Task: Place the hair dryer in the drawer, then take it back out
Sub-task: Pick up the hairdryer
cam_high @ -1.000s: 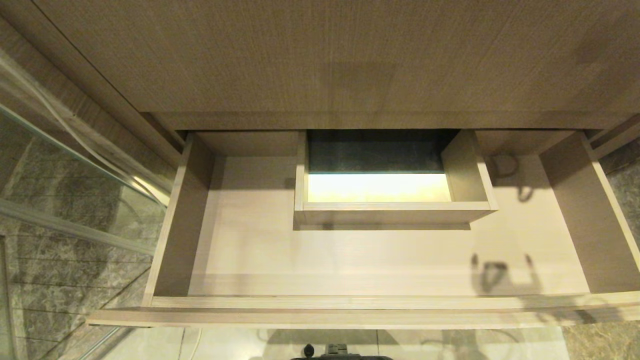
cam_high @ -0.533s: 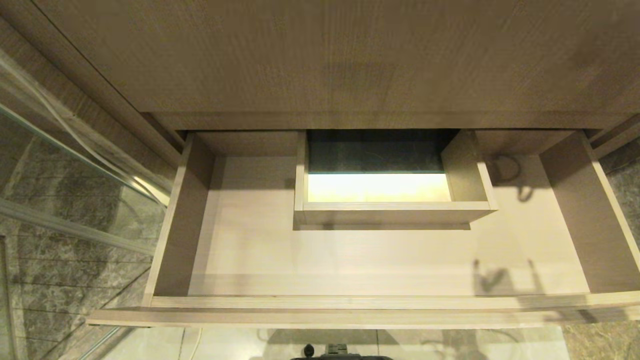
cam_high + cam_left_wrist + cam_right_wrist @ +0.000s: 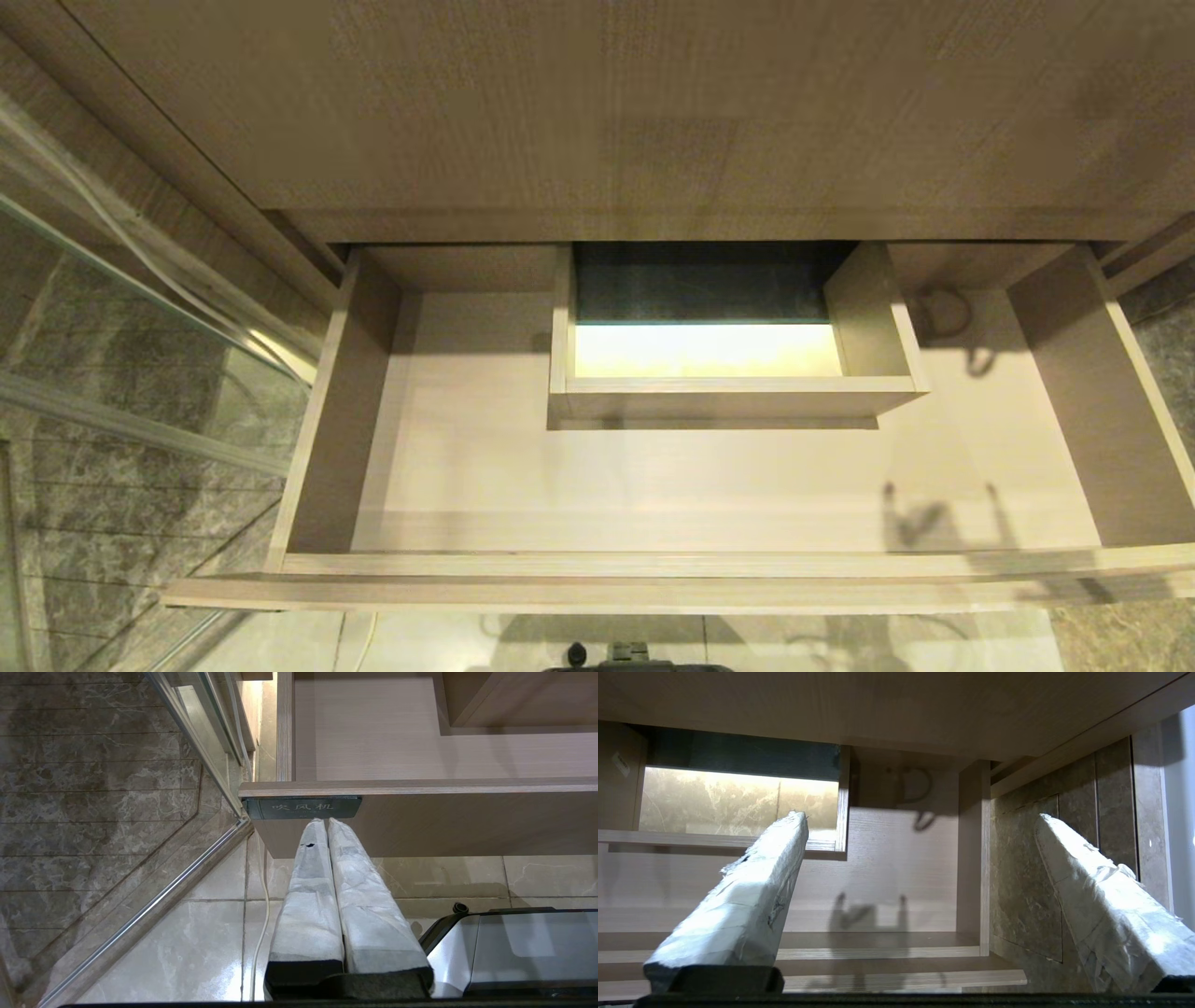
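I see the drawer (image 3: 709, 485) pulled out | right gripper (image 3: 920, 821) fingers wide apart, holding nothing | left gripper (image 3: 325, 820) fingers pressed together by the drawer's label (image 3: 303, 807)

The drawer (image 3: 653, 485) is pulled fully out from under the wood-grain cabinet, its front edge nearest the camera. It is wide and shallow, in light wood grain, with low side walls and a pale, bare floor. At mid-back a boxed rectangular cut-out (image 3: 728, 373) is walled off on three sides; through it shows dark stone and a brightly lit patch of floor below. On the outer face of the front panel, near its left end, sits a small dark label (image 3: 302, 808) with pale characters. The hair dryer shows in none of the views; the drawer holds nothing.
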Controlling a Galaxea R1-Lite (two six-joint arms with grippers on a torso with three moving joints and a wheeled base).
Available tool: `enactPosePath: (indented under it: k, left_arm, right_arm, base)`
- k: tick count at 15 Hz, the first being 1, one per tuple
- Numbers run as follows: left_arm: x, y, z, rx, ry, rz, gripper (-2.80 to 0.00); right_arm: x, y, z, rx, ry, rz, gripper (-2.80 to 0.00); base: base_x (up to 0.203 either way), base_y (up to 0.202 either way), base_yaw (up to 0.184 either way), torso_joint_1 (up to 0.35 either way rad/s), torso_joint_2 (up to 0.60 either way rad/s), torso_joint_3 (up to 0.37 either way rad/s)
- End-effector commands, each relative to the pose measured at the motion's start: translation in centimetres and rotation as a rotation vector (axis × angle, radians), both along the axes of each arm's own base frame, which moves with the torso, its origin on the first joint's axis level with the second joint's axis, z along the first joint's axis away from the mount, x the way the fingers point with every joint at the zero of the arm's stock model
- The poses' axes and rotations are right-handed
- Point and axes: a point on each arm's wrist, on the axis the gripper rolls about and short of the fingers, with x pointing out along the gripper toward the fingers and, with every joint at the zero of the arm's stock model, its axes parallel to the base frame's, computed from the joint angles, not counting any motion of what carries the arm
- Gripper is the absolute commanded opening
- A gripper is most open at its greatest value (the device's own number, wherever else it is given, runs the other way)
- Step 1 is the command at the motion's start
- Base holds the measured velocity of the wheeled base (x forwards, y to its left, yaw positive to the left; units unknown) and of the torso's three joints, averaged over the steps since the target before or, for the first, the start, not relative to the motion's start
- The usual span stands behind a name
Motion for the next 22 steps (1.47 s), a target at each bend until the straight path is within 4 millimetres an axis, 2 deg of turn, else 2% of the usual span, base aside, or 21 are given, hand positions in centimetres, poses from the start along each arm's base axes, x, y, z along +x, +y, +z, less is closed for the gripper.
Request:
enactPosePath:
  k: [1,22]
  left_arm:
    - [-0.01,0.00,0.01,0.000,-0.001,0.001,-2.80]
    - [0.00,0.00,-0.02,0.000,0.000,0.000,-2.80]
  right_arm:
    - [-0.04,0.00,-0.02,-0.002,0.002,0.000,0.00]
    - [-0.27,0.03,-0.07,-0.004,0.001,0.015,0.00]
  base:
    - [0.000,0.000,0.000,0.000,0.00,0.000]
    - [0.000,0.000,0.000,0.000,0.00,0.000]
